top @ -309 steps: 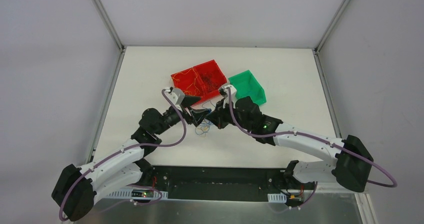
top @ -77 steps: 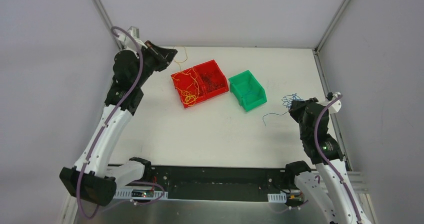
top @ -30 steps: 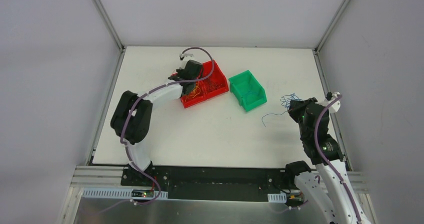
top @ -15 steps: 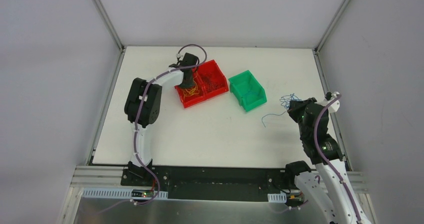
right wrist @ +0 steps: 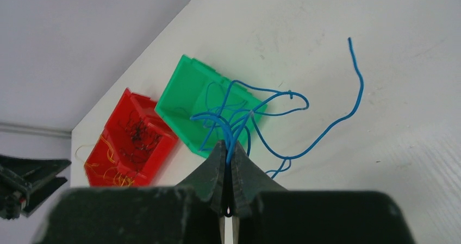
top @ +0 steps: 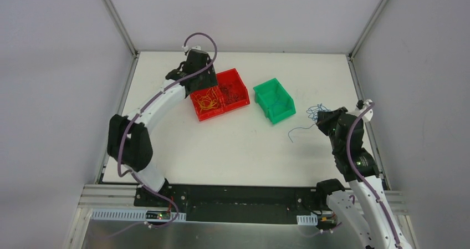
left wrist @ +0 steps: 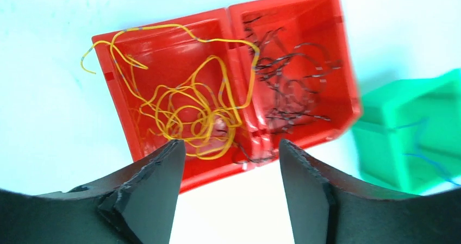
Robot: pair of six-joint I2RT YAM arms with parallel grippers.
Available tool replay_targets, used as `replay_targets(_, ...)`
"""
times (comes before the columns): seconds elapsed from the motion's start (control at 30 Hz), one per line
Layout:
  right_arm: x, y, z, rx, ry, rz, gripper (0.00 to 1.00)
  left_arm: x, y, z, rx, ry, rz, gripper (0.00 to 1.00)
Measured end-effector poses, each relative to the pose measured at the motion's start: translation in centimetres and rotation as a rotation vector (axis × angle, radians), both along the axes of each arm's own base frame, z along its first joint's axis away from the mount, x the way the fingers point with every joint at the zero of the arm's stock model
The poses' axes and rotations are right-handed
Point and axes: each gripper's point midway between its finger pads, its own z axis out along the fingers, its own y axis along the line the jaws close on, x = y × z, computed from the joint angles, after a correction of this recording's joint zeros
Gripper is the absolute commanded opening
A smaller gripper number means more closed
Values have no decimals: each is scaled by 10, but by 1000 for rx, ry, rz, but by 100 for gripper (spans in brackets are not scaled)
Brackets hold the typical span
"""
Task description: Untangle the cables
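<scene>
White table (top: 233, 143) holds yellow wires (left wrist: 185, 105) and dark wires (left wrist: 288, 86) sorted in red bins (left wrist: 122, 97); left gripper (left wrist: 229, 146) hangs spread and empty above, while right gripper (right wrist: 228, 149) pinches blue wires (right wrist: 261, 105), which likely need carrying over the green bin (right wrist: 182, 100) and dropping.

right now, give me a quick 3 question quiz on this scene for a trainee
1. True or false: the left gripper is open.
2. Which wires does the right gripper hold? A yellow, B blue, C dark.
3. Fill in: the yellow wires lie in a ___ bin.

Key: 1 true. 2 B, the blue wires. 3 red.
</scene>
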Motion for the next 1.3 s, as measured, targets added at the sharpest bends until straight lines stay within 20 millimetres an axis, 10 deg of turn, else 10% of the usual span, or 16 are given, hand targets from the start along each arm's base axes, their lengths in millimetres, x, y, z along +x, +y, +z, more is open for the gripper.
replay_targets(0.17, 5, 33, 1, 15, -36, 196, 0, -27, -1, 41, -97, -108, -7, 77)
replay_targets(0.6, 36, 92, -6, 40, -37, 493, 0, -127, -25, 39, -330, -211, -195, 97)
replay_targets(0.83, 63, 118, 7, 19, -76, 629, 0, -139, -33, 36, -403, -268, -255, 98)
replay_targets(1.3, 121, 100, 24, -273, -252, 459, 0, -137, -34, 48, -429, -327, -264, 98)
